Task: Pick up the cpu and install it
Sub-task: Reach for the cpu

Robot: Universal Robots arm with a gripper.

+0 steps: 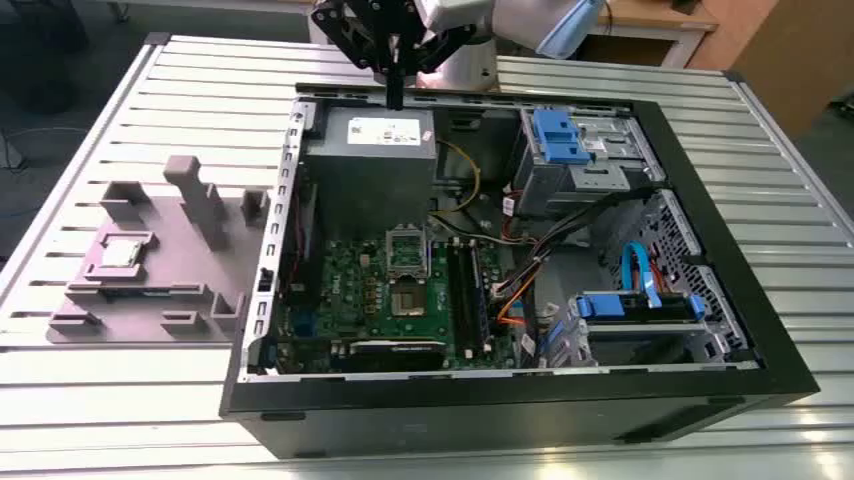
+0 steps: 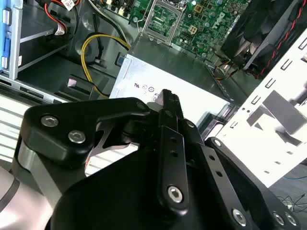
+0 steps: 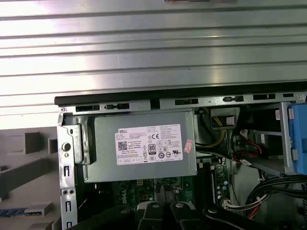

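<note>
- cpu (image 1: 123, 250): small silver square, flat in a recess of the grey fixture (image 1: 80, 300) on the slatted table (image 1: 134, 430). At the exterior view's left, outside the computer case (image 1: 507, 400). Not yet picked up. Thin and low in its seat, so probably hard to pinch; risk of slipping or tilting in a shallow grip.
- Just beside the cpu, upright posts (image 1: 207, 205) of the fixture: a possible snag for fingers coming down off-centre.
- Farther in, socket (image 1: 404, 297) on the green motherboard (image 1: 347, 290), inside the case, empty, well apart from the cpu. Case wall between the two; risk of clipping it on a low carry. Danger of damaged contacts from a skewed or dropped cpu.
- Beyond that, grey box (image 3: 144, 143) with a white label, at the far end of the case.
- Farthest back, gripper (image 1: 396, 100), hanging just above the grey box near the case rim, well apart from the cpu. Jaws closed together on nothing; no grasp possible unless opened wider than the cpu. Danger of striking the box on a straight descent from here.
</note>
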